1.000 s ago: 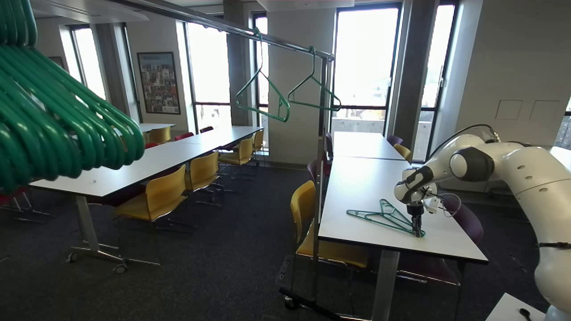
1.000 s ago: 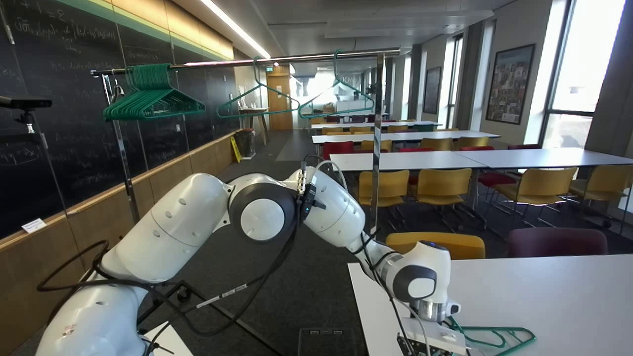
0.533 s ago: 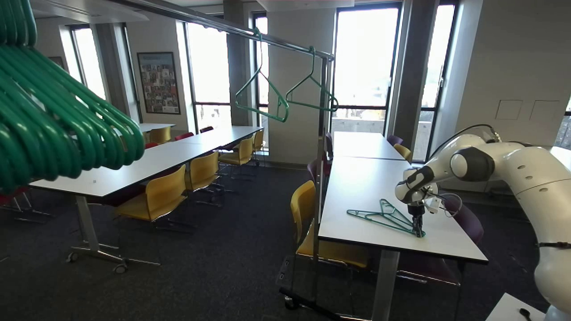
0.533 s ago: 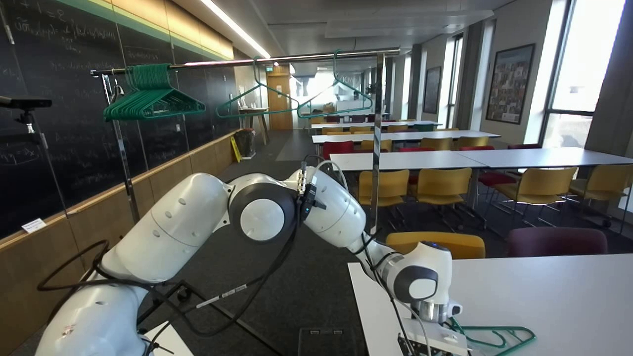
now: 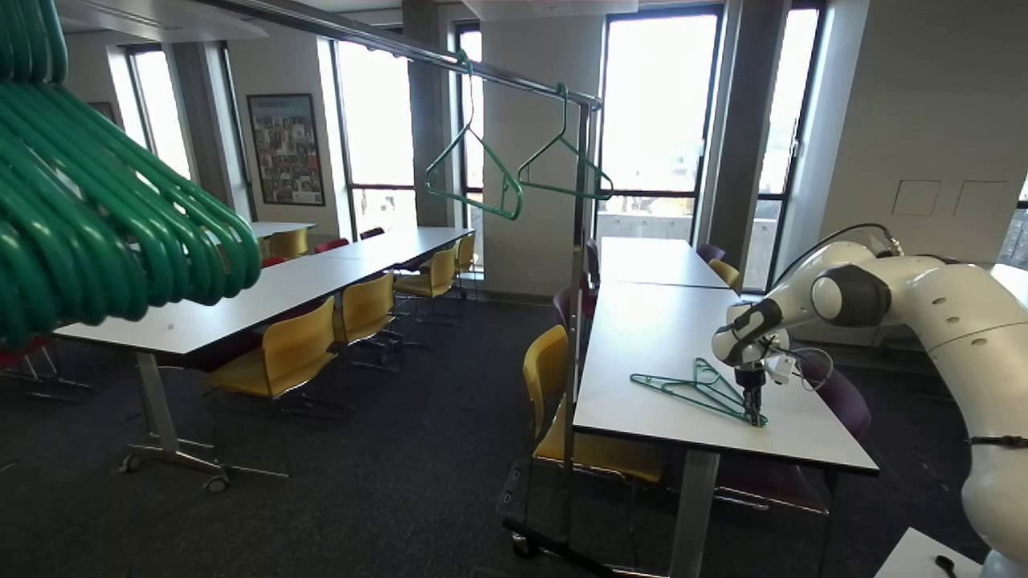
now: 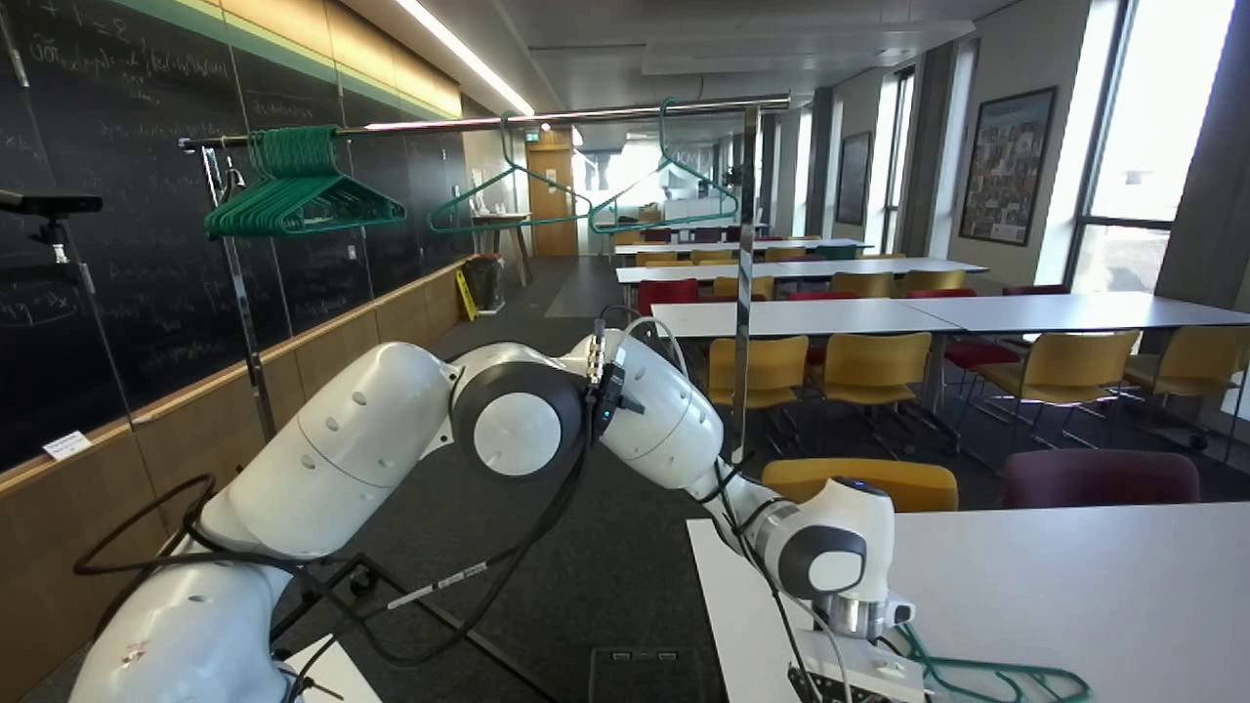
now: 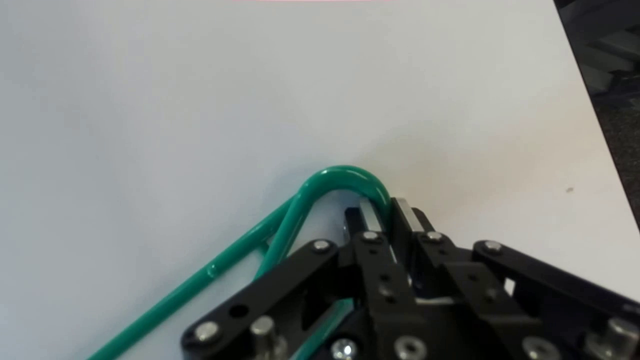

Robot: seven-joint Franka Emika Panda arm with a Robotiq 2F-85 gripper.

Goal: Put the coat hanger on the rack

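A green coat hanger lies on the white table; part of it also shows in an exterior view. My gripper points down at the hanger's near corner. In the wrist view, the gripper is shut on the hanger's rounded corner, one finger inside the bend and one outside. In an exterior view, the fingers are hidden below the frame's edge. The metal rack stands beside the table; its top bar shows in both exterior views, well above the table.
Two green hangers hang apart on the bar, near the rack's upright post. A dense bunch of hangers hangs at the bar's far end. A yellow chair stands between post and table.
The hanger on the table has shifted and turned slightly where my gripper holds its corner. The arm has barely moved. The hangers on the bar sway a little.
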